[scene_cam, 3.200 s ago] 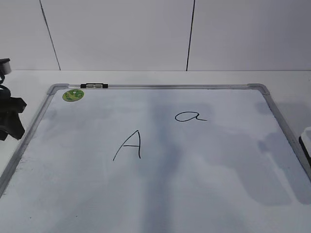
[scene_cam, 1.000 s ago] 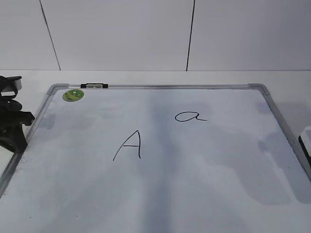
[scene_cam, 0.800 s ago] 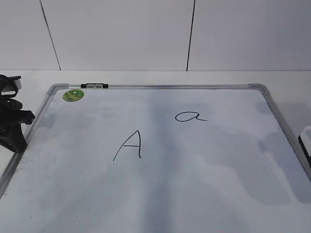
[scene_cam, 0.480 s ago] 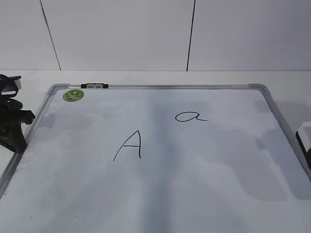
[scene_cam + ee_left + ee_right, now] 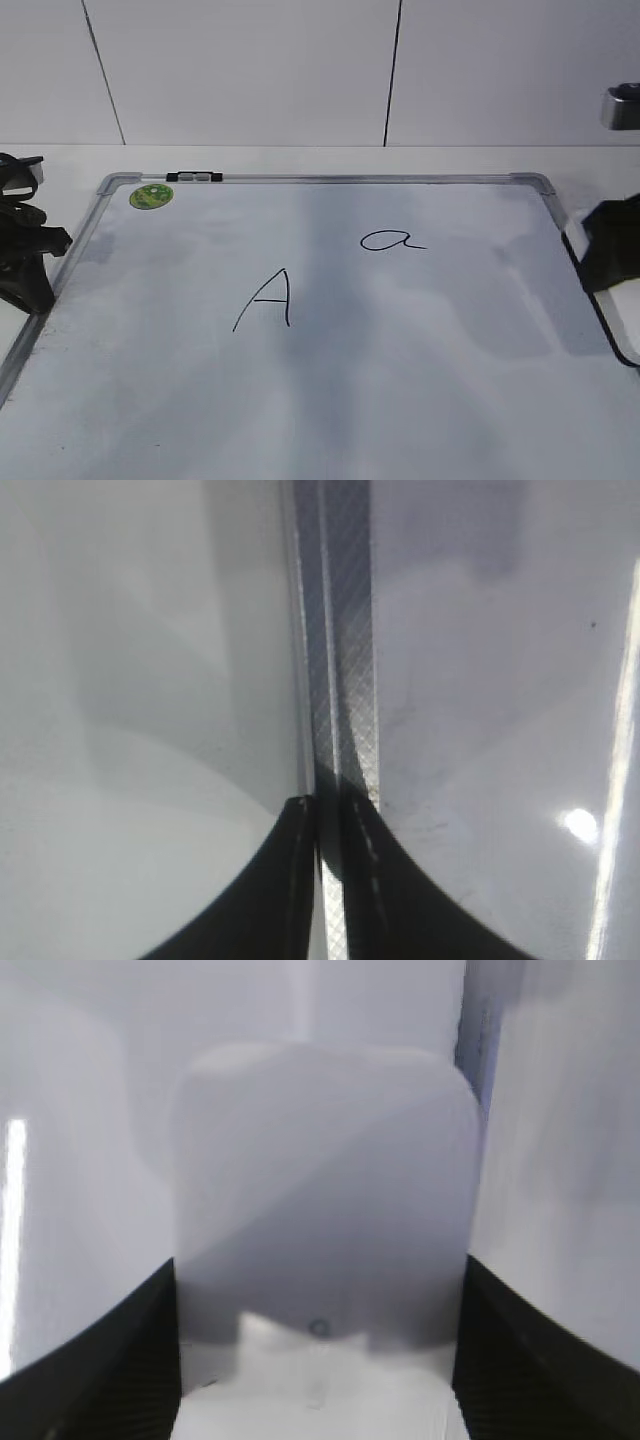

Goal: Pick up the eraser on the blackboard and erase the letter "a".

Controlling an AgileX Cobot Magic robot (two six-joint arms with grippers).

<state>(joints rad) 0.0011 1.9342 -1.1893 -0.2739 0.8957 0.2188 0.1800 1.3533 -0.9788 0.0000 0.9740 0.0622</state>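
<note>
only one eraser (image 5: 320, 1210), one letter "a" (image 5: 392, 240), one capital "A" (image 5: 265, 298), two claws.

Two black grippers frame the scene, one at each edge of the exterior view. The left gripper (image 5: 25, 265) is matte black and angular, with a small pale grey block at its top. Its fingers (image 5: 290, 880) are dark, curved blades tapering to thin tips. The right gripper (image 5: 612, 245) is a dark, blocky mass below a silver-grey metal piece; its fingers (image 5: 120, 1360) show a finely ribbed black texture.
</note>
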